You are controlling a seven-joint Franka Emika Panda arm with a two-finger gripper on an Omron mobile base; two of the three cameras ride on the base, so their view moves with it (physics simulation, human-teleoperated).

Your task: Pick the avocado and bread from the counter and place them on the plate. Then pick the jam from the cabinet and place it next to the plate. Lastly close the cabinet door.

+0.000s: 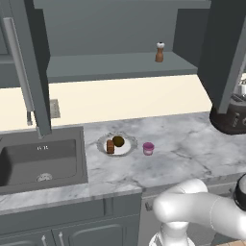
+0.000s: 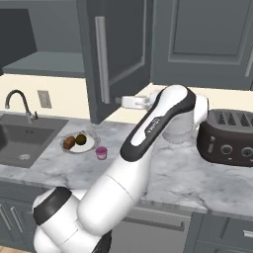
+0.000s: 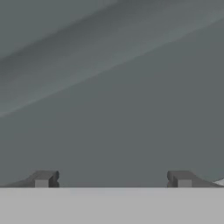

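Door (image 2: 118,54) stands ajar, its flat face directly ahead of end effector (image 3: 113,179), very near. Fingers spread wide, holding nothing. Push likely next.

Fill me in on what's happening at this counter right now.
The avocado and bread lie on the plate, and the jam stands on the counter beside it. What's left is the cabinet door, which stands open. The arm reaches toward that door; in the hand view the pincer is open, holding nothing, facing a grey panel up close.
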